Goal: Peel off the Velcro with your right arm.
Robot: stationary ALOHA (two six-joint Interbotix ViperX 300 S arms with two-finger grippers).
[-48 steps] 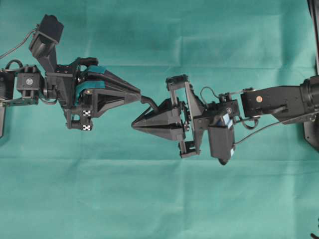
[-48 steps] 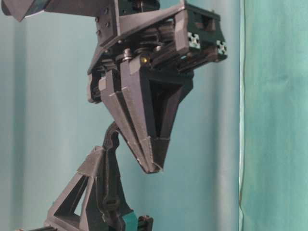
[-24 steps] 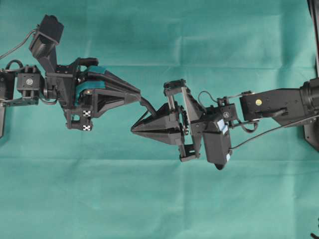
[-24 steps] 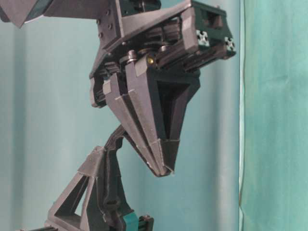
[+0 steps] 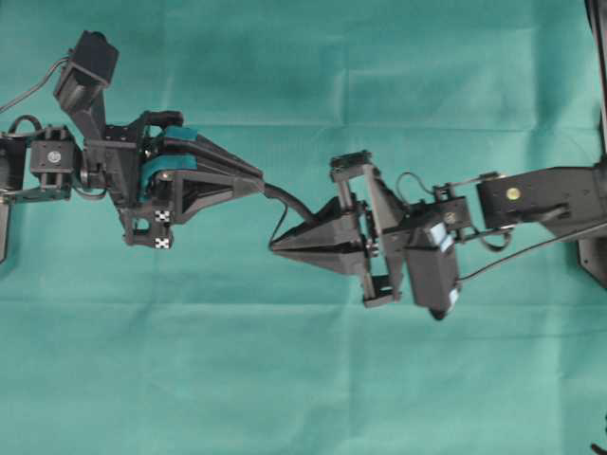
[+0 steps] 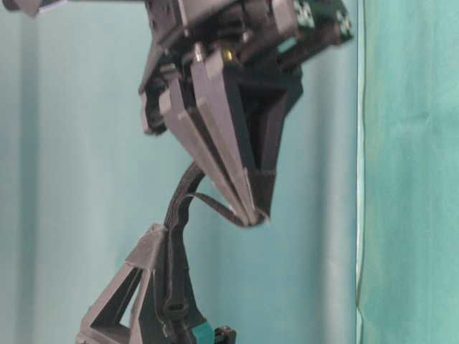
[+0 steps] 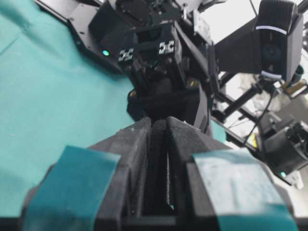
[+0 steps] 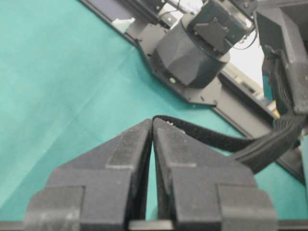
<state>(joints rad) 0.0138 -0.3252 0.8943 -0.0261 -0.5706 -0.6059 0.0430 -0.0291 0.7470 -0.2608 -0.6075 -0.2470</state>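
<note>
Roughly, Velcro (image 5: pixel 283 201) runs lengthwise between both grippers.

A teal-green cloth (image 5: pixel 313 379) is spread over the whole work surface; faint horizontal fold creases are seen across it in the overhead view. In the table-level view a teal backdrop (image 6: pixel 72 143) is seen behind, and a vertical seam or edge (image 6: pixel 359 172) divides it from a brighter cloth panel on the right. Lighting is even and diffuse. Bright, washed-out clutter is glimpsed beyond the cloth in the wrist views; details cannot be made out.
</note>
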